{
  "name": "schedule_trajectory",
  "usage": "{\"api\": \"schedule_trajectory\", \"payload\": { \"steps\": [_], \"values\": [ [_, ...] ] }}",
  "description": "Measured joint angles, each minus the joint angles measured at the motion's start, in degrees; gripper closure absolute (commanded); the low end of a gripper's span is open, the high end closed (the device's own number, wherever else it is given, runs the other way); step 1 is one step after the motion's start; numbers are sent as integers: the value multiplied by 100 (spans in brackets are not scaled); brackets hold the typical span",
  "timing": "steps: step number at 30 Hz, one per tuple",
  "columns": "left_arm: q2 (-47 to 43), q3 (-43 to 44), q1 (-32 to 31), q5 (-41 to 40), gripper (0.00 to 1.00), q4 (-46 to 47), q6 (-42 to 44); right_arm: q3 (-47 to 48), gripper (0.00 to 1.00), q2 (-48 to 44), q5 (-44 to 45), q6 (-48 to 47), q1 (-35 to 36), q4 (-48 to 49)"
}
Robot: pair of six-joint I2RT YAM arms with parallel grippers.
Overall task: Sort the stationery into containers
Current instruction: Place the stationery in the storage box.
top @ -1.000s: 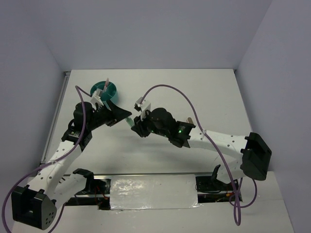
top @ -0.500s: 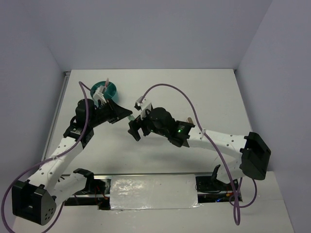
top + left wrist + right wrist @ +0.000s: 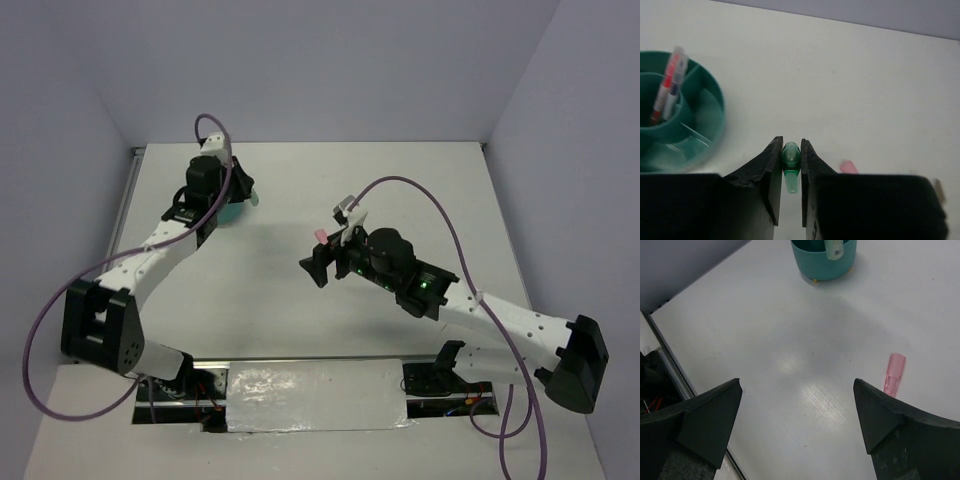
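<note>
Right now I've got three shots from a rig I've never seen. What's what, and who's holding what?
Two robot arms are bolted at the near edge of a white table. The overhead picture looks down from above and behind them. The other two come from a camera on each wrist, so the black wedges at the bottom are that arm's own fingers. The left gripper is shut on a small green piece, beside a round teal organizer with pens standing in its centre cup. The right gripper is open and holds nothing. A pink piece lies loose on the table in its view.
</note>
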Motion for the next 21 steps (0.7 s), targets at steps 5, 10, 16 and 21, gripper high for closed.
{"api": "schedule_trajectory", "payload": {
  "steps": [5,10,16,21],
  "values": [
    [1038,448,26,-737,100,343,905,-188,0,-398,-61,-94,-9,-98],
    [1220,575,26,-1351,100,680,1513,-511,0,-643,-138,-256,-46,-173],
    [1419,942,33,-1670,100,848,2072,-614,0,-573,-232,-323,-168,-192],
    [1705,1123,44,-1714,100,852,2356,-614,0,-422,-299,-326,-221,-184]
  ]
}}
